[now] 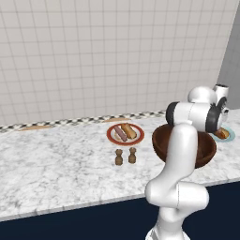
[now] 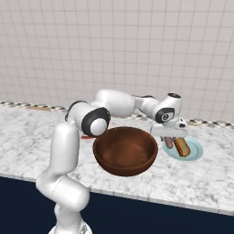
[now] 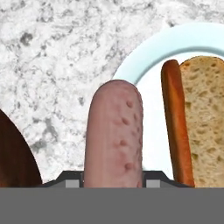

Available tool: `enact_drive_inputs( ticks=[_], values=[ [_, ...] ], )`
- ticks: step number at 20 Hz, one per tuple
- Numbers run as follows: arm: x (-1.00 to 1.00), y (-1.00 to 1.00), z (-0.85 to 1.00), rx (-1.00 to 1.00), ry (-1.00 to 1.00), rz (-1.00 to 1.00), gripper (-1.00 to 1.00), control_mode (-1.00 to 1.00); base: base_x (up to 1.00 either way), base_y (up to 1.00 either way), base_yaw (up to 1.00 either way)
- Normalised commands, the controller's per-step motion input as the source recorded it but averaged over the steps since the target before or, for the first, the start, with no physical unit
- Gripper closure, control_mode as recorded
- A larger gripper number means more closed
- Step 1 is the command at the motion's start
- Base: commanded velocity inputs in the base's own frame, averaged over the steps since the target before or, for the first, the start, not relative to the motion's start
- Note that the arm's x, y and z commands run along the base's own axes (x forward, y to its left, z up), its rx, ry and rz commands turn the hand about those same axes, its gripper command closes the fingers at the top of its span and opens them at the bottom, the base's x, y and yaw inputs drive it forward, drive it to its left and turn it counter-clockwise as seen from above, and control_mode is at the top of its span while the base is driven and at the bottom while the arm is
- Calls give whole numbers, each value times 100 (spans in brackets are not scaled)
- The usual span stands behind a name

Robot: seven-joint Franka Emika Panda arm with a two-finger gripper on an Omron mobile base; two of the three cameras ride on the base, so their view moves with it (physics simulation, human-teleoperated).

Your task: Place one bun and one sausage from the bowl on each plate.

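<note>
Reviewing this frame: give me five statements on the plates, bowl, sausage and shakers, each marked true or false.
1. The fingers hold a sausage. True.
2. The red-rimmed plate is bare. False: a bun and a sausage lie on it.
3. The teal plate carries a bun. True.
4. The held sausage lies flat on the teal plate. False: it is gripped by the fingers, over the plate's edge beside the bun.
5. Two small brown shakers stand behind the bowl against the wall. False: in the left base view they stand in front of the red-rimmed plate, left of the bowl.
</note>
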Motion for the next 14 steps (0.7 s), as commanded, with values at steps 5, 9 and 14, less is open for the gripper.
enact_drive_inputs(
  ticks=[5, 9, 14],
  values=[
    [23, -7, -26, 0, 0, 1, 100, -100, 0, 0, 0],
    [36, -13, -28, 0, 0, 0, 100, -100, 0, 0, 0],
    [38, -35, -15, 0, 0, 0, 100, -100, 0, 0, 0]
  ],
)
